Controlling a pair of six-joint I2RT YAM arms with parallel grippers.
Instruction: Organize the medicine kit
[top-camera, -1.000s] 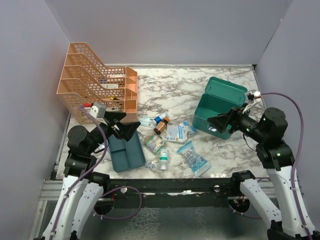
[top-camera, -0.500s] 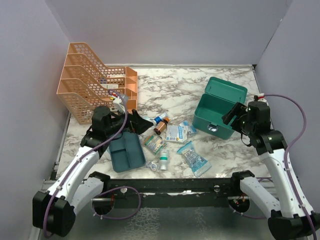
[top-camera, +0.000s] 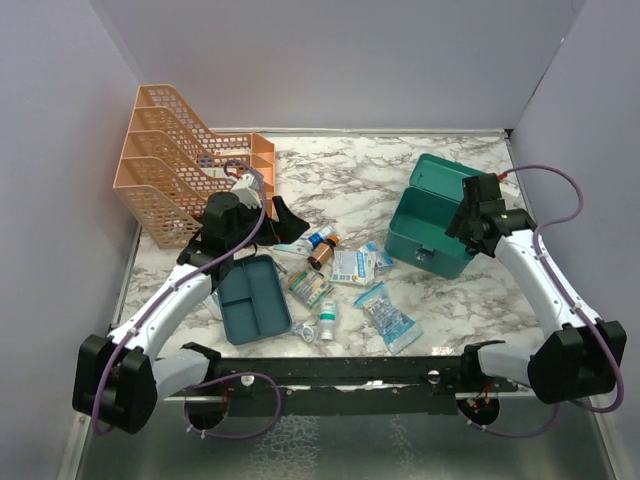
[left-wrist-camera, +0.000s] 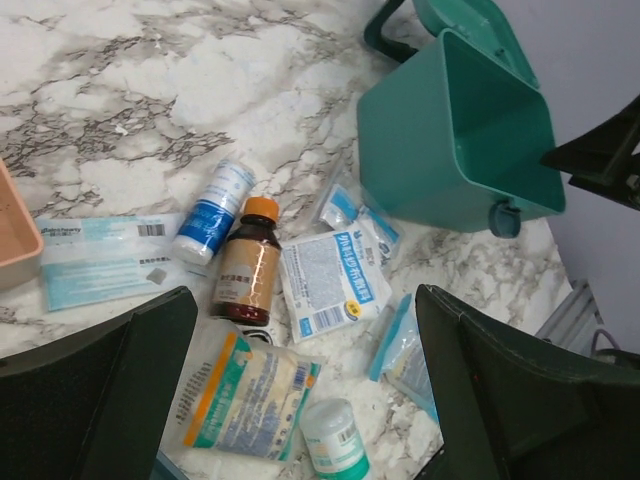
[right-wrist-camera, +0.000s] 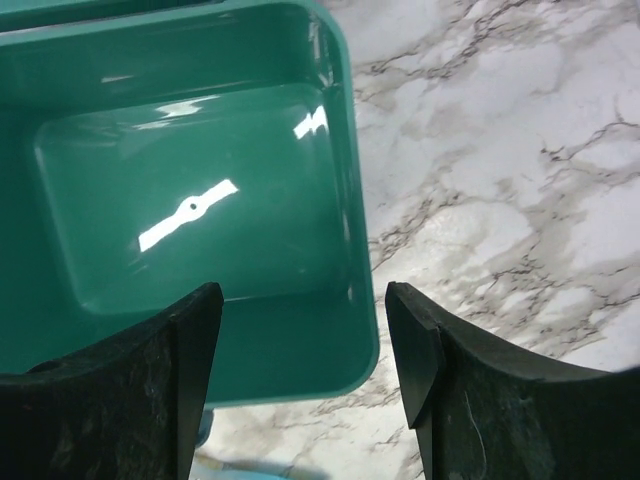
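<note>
Free room inside medicine kit (right-wrist-camera: 250, 180)

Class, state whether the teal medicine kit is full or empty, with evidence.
Empty, as far as visible: the right wrist view into the medicine kit shows only bare, shiny floor.

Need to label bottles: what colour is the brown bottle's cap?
Orange cap on the brown bottle, clearest in the left wrist view.
</note>
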